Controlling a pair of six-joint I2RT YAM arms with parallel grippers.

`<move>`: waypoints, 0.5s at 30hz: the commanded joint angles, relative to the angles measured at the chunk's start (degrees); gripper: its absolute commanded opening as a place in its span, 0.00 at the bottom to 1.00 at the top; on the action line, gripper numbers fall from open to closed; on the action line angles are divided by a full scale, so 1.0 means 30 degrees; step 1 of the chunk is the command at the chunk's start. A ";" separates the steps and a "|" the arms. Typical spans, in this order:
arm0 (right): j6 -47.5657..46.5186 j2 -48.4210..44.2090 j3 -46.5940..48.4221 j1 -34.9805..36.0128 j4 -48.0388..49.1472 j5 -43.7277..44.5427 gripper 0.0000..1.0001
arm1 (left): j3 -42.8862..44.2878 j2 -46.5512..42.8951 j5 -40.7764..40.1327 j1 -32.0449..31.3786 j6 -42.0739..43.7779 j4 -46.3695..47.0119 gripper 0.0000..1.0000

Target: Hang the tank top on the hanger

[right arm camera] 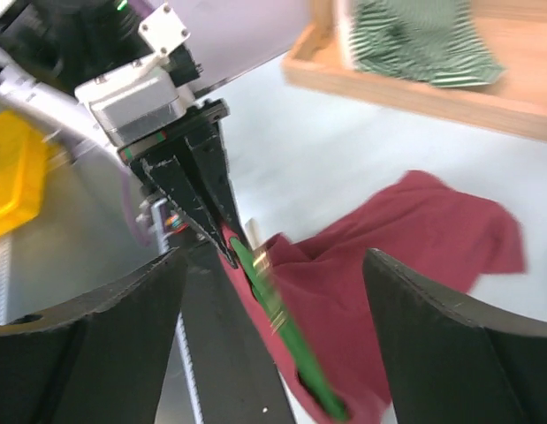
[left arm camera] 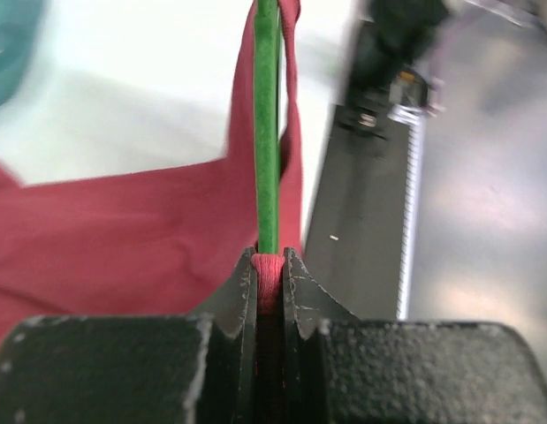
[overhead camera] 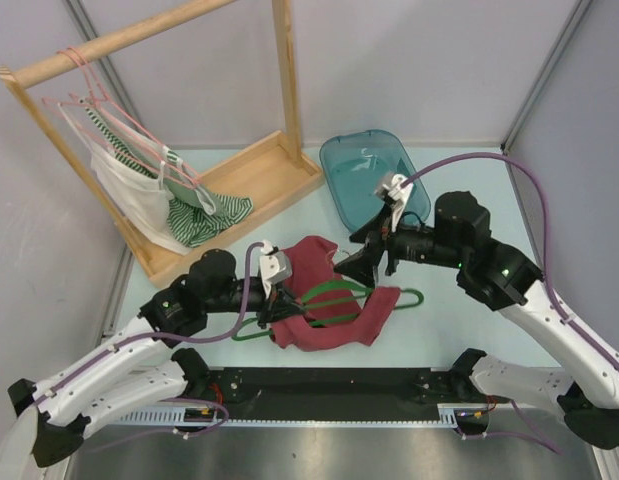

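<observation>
Held rumpled above the table (overhead camera: 439, 330), a little toward 6 o'clock from its middle, the tank top (overhead camera: 324, 270) is a dark red bundle with the hanger (overhead camera: 339, 290) threaded through it. The hanger's green bars cross the cloth. One corner pokes out over bare table at 3 o'clock, and another shows from under the fabric at 8 o'clock.

The left gripper (left arm camera: 269, 261) reaches in from 8 o'clock and is clenched on the edge of the tank top. In the left wrist view, a fold of red cloth is pinched between the two black jaws. A green hanger bar runs straight away from the grip, touching the cloth. Whether the bar itself is caught between the jaws cannot be told.

The right gripper (right arm camera: 273, 261) comes in from 3 o'clock and hovers over the far side of the garment. Its jaws are spread wide and grasp nothing. Between them, the right wrist view shows the red fabric, the green bar and the other arm's fingers, all somewhat blurred.

A wooden rack (overhead camera: 279, 170) stands at 10 o'clock. On its rail hang pale pink hangers (overhead camera: 99, 90) carrying a white garment (overhead camera: 129, 195) and a green-and-white striped garment (overhead camera: 204, 215). A teal plastic tub (overhead camera: 349, 160) sits at 12 o'clock, just beyond the right wrist.
</observation>
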 commanded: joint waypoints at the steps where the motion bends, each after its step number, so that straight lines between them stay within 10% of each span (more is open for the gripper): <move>1: 0.0453 -0.1790 0.1066 -0.1247 0.0059 0.6179 0.88 | -0.0275 0.0113 -0.4798 -0.0059 -0.2221 0.2535 0.00; 5: 0.2210 -0.2554 0.0805 -0.1865 -0.0440 1.0121 0.88 | -0.0158 0.0493 -0.8639 -0.0088 -0.3596 0.3091 0.00; 15: 0.9068 -0.2292 -0.5143 -0.0255 0.7842 0.7607 0.84 | -0.1651 0.0377 -1.4560 -0.1375 -0.7145 0.8450 0.00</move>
